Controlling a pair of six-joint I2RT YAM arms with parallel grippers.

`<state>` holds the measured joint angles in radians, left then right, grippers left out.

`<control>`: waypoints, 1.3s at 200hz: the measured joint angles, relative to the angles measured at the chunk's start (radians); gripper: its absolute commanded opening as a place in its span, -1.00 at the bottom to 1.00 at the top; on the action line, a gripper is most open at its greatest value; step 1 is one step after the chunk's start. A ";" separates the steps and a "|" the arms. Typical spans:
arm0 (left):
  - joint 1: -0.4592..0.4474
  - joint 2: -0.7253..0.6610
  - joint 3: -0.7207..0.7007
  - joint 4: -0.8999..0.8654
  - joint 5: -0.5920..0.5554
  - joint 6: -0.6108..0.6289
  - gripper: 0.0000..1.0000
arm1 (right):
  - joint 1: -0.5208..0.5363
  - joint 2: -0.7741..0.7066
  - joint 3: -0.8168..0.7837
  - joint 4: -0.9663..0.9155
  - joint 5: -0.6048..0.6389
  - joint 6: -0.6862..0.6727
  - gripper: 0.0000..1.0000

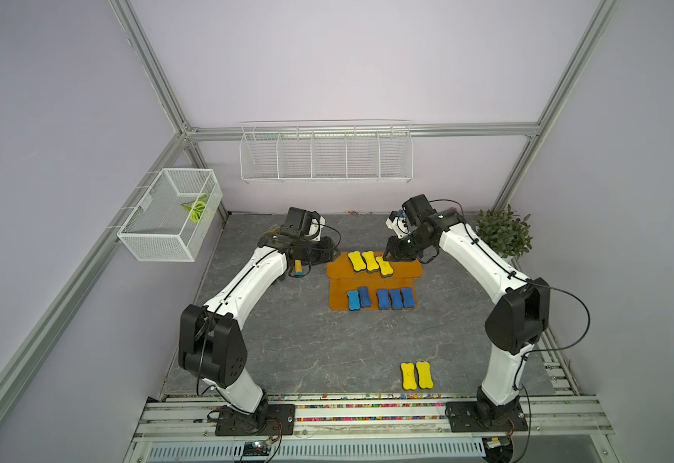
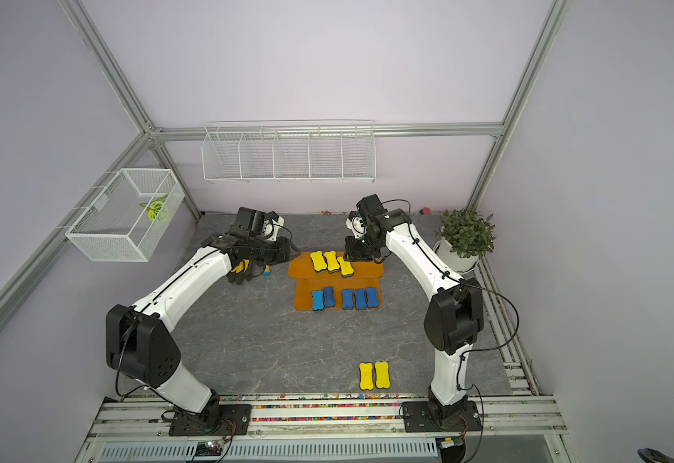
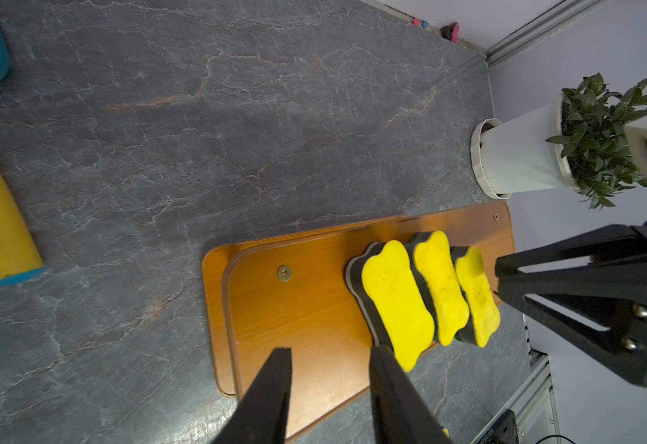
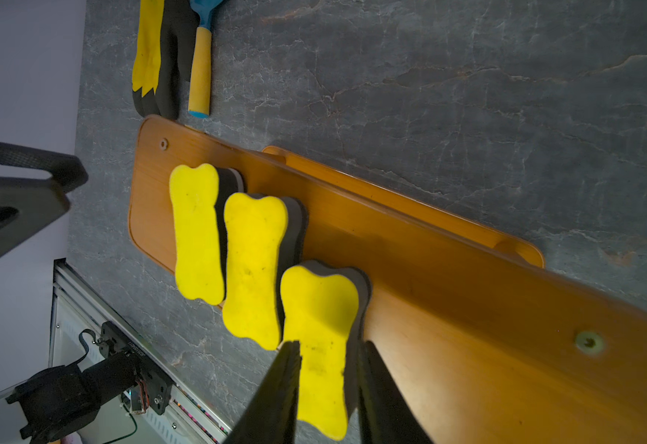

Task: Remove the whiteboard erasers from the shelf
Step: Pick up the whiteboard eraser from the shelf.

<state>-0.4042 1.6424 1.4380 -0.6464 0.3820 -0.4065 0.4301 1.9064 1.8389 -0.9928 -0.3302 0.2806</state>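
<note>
The orange two-tier shelf (image 1: pixel 339 269) stands mid-table. Three yellow whiteboard erasers (image 1: pixel 370 260) lie on its upper board, and several blue erasers (image 1: pixel 383 298) lie on the lower one. My right gripper (image 4: pixel 329 346) is open just above the rightmost yellow eraser (image 4: pixel 320 307), not yet gripping it; in a top view it sits at the shelf's right end (image 1: pixel 392 259). My left gripper (image 3: pixel 331 350) is open over the bare left part of the upper board (image 3: pixel 295 307), holding nothing, one finger close to the nearest yellow eraser (image 3: pixel 395 303). Two more yellow erasers (image 1: pixel 416 375) lie on the table near the front.
A potted plant (image 1: pixel 503 234) stands at the back right. Yellow-and-black gloves (image 2: pixel 239 269) and a yellow-handled tool (image 1: pixel 298 267) lie beside the left arm. White wire baskets hang on the back wall (image 1: pixel 325 156) and the left wall (image 1: pixel 167 216).
</note>
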 measured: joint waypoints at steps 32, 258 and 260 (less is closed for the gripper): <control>0.000 0.000 0.000 0.000 0.000 0.000 -0.22 | 0.000 0.006 -0.010 0.000 0.000 0.003 -0.38; 0.008 0.000 0.000 0.001 0.002 0.000 -0.23 | -0.032 -0.114 -0.267 0.253 -0.097 0.140 -1.00; 0.008 0.000 0.000 0.001 0.002 0.000 -0.23 | -0.032 -0.116 -0.272 0.256 -0.098 0.144 -1.00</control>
<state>-0.3965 1.6424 1.4380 -0.6456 0.3836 -0.4065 0.3985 1.7905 1.5673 -0.7368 -0.4278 0.4244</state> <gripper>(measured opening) 0.387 0.085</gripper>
